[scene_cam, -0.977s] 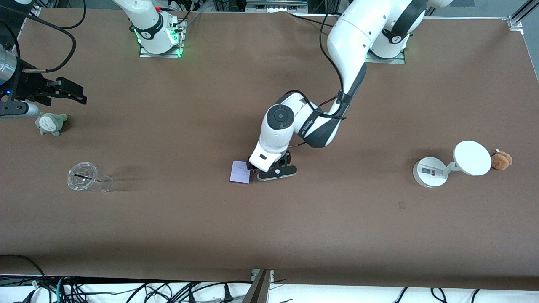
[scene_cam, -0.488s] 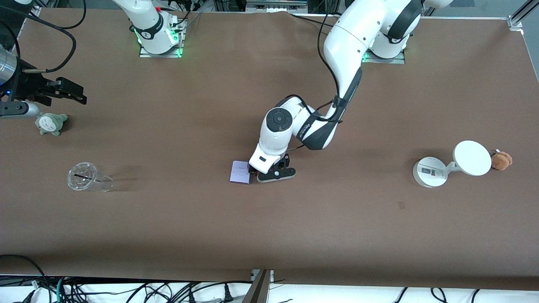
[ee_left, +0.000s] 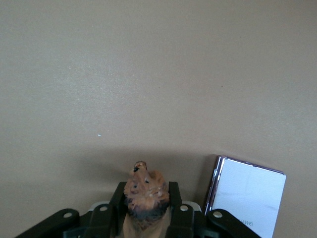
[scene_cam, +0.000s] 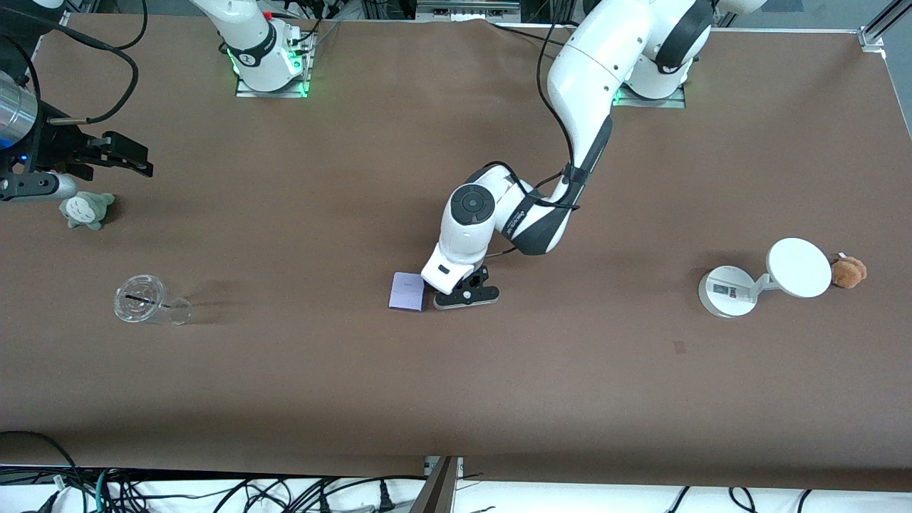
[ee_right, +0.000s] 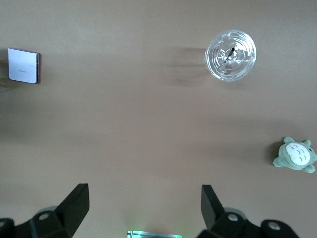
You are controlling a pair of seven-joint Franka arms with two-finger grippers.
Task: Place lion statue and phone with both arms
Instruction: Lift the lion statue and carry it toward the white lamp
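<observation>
The lion statue (ee_left: 146,191), orange-brown with a darker mane, sits between the black fingers of my left gripper (ee_left: 146,201), which is shut on it. In the front view my left gripper (scene_cam: 447,283) is low at the table's middle, right beside the phone (scene_cam: 407,291), and the statue is hidden under the wrist. The phone, a pale lavender rectangle, lies flat on the table and also shows in the left wrist view (ee_left: 247,198) and in the right wrist view (ee_right: 23,65). My right gripper (scene_cam: 132,160) is open and empty, waiting over the right arm's end of the table; it also shows in the right wrist view (ee_right: 143,208).
A clear plastic cup (scene_cam: 142,301) lies toward the right arm's end, and a grey-green plush (scene_cam: 85,209) lies below my right gripper. A white round-based stand with a disc (scene_cam: 748,285) and a brown fluffy plush (scene_cam: 849,271) are toward the left arm's end.
The left arm's elbow has shifted a little and its gripper has settled slightly closer to the phone with the lion statue. My right gripper has drifted slightly toward the table's middle.
</observation>
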